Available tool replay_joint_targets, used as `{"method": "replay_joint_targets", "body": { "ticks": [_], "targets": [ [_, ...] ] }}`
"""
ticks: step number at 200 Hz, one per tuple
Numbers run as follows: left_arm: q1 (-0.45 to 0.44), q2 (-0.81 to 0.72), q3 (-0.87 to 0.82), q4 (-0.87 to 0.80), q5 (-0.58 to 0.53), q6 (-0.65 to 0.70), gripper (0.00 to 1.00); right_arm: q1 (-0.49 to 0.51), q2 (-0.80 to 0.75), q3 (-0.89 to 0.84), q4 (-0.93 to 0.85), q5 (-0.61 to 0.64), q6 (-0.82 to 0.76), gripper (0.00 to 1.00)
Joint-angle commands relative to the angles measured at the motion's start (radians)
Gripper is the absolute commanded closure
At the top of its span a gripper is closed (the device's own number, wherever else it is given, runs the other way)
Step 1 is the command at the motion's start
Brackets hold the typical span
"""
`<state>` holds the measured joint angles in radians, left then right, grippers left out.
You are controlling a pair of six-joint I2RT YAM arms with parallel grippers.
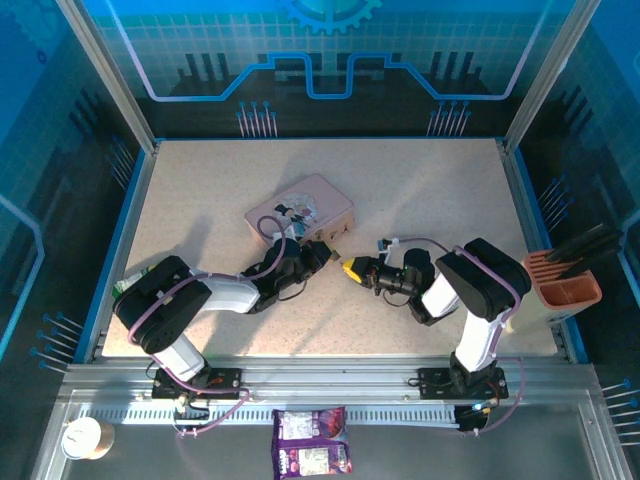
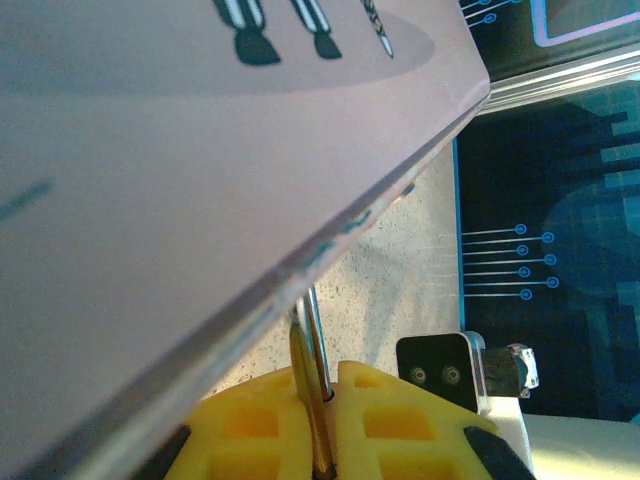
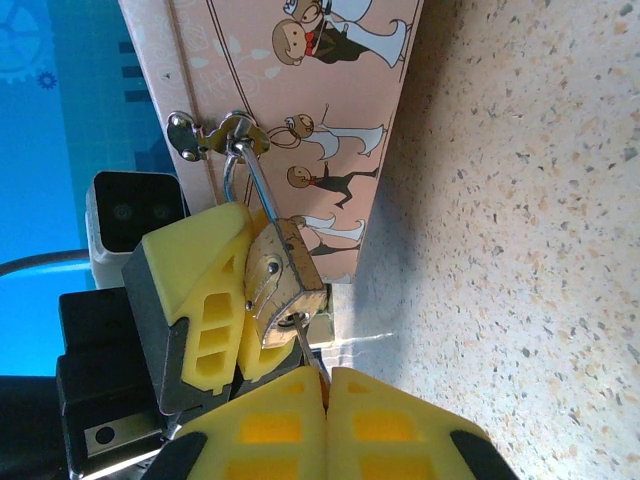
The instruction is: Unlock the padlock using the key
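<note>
The right gripper (image 3: pixel 328 396) was pinched shut on the key (image 3: pixel 307 346), a thin dark sliver that ran from between its yellow fingertips into the underside of the padlock (image 3: pixel 283 278). The left gripper (image 2: pixel 327 400) was clamped narrowly on the padlock, with one yellow finger flat against its side. The padlock was a small brass-gold block, scuffed and shiny. Its thin silver shackle (image 3: pixel 248 185) looped through the metal hasp (image 3: pixel 212 133) on the edge of the pink tin (image 3: pixel 330 60), so the lock sat just beside the tin's side wall, over the speckled desk (image 3: pixel 520 250).

The right wrist view showed the lock body, key and hasp together. The left wrist view showed one silver leg of the shackle rising from between the fingers to the tin's lid edge. From above, both grippers met at the near side of the tin, where lock and key were too small to make out.
</note>
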<state>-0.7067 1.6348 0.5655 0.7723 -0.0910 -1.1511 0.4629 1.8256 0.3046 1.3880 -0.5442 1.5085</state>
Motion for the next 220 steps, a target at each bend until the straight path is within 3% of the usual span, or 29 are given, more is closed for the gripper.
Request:
{"method": "replay_joint_targets", "body": {
  "ticks": [1, 220],
  "targets": [
    [-0.040, -0.008, 0.031, 0.181, 0.028, -0.040, 1.00, 0.024, -0.027, 0.009, 0.037, 0.049, 0.020, 1.00],
    [-0.133, -0.009, 0.033, 0.159, 0.028, -0.064, 1.00, -0.012, -0.039, 0.098, 0.036, 0.003, 0.100, 1.00]
  ]
}}
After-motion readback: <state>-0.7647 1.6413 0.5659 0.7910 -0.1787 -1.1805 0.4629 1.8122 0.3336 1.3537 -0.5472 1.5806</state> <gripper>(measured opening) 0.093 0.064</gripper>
